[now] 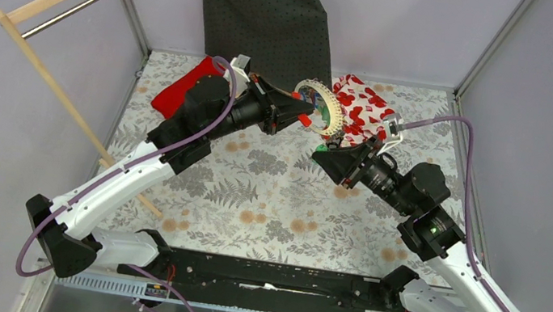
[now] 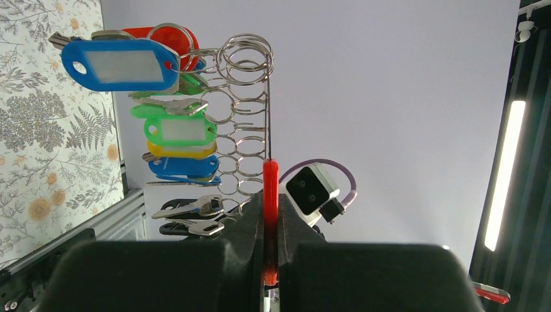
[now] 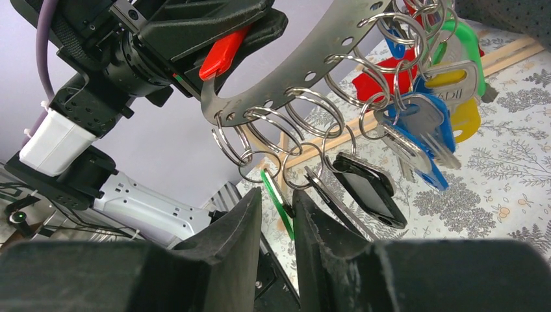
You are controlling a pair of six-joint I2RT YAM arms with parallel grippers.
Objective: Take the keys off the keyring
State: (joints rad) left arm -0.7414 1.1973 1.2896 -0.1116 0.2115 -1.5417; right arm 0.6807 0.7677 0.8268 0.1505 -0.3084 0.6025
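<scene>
Key-removal step: left gripper (image 2: 271, 221) fingers clamped on the red section (image 2: 270, 185) of the keyring (image 3: 305, 62), holding it above the worktop (image 1: 268, 192) with the keys (image 3: 422, 123) dangling; right gripper (image 3: 278, 213) fingers narrowly apart astride a green key (image 3: 278, 195), which next needs pinching and working free.

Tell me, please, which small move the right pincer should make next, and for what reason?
Probably close the right pincer on the green tag. The tag hangs from the keyring right between its jaws, which stand a little apart with a gap on each side, so nothing is gripped yet. The left pincer is shut on the ring's red section, holding it up.
</scene>
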